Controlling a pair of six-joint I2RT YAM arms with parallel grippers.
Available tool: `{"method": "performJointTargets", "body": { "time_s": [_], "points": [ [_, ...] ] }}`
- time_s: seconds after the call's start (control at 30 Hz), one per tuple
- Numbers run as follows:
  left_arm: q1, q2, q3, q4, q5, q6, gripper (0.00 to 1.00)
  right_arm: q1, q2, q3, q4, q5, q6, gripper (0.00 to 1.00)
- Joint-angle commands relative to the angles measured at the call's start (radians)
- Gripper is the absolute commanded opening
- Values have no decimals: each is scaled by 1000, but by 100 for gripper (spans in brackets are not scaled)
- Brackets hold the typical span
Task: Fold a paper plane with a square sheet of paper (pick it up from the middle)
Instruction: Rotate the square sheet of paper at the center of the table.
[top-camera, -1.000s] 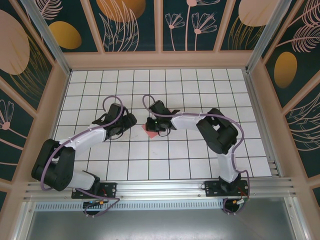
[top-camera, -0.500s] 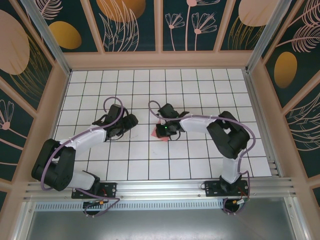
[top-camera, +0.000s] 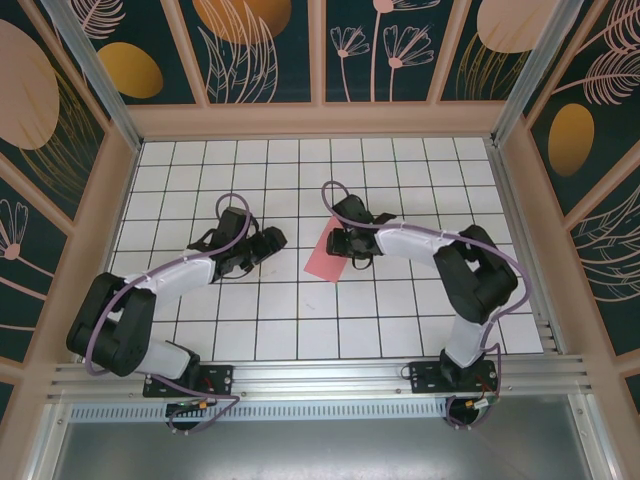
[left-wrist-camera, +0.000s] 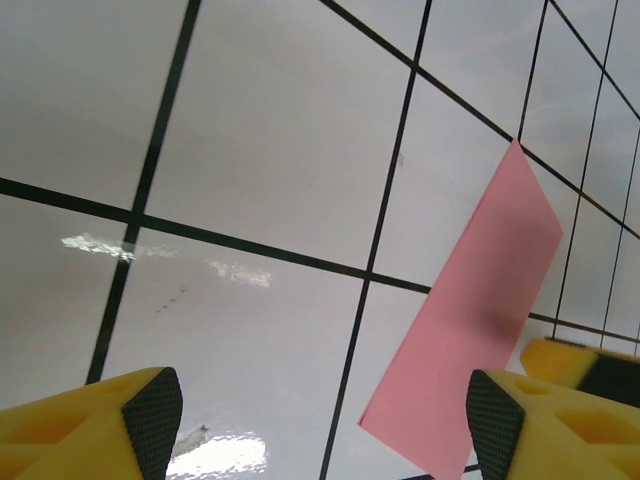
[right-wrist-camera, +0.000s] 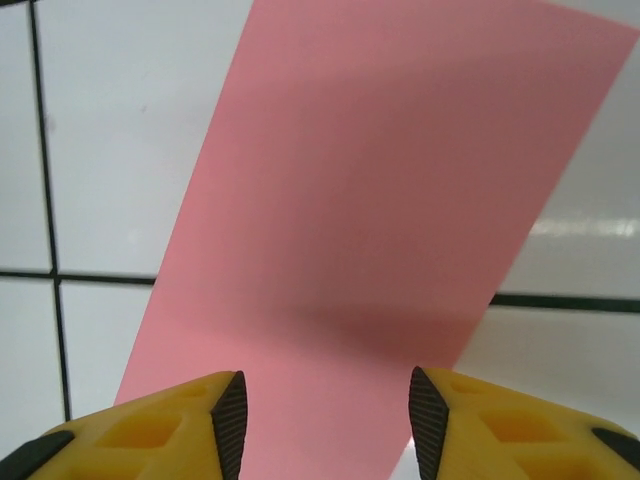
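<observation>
White gridded table (top-camera: 300, 330), seen from the arm bases outward: the left gripper (top-camera: 270, 241) stood with its fingers (left-wrist-camera: 150, 415) spread wide and holding nothing, near the left side of the sheet of paper (top-camera: 320, 258). The sheet of paper, a narrow pink rectangle, lay flat near the table's middle, its long axis running diagonally from near-left to far-right. The right gripper (right-wrist-camera: 328, 420) hung over its mid-length, jaws parted, with pink paper visible between them and no grip on it.

left gripper (left-wrist-camera: 322, 415) spread wide, right gripper (right-wrist-camera: 328, 420) parted
</observation>
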Motion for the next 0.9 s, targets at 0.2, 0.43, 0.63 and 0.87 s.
{"method": "performJointTargets", "body": {
  "time_s": [0.2,0.43,0.63,0.87],
  "points": [
    [-65,87,20,96,111,6,76,-31,123,104,-36,39,29,50],
    [-119,173,71,143,169,-7,72,-62,130,47,6,-37,-7,48],
    [-151,234,117,147,187,-9,72,-97,106,-33,55,-104,-50,46],
    [-169,291,157,120,179,-7,72,-129,95,-83,96,-164,-59,43]
  ]
}}
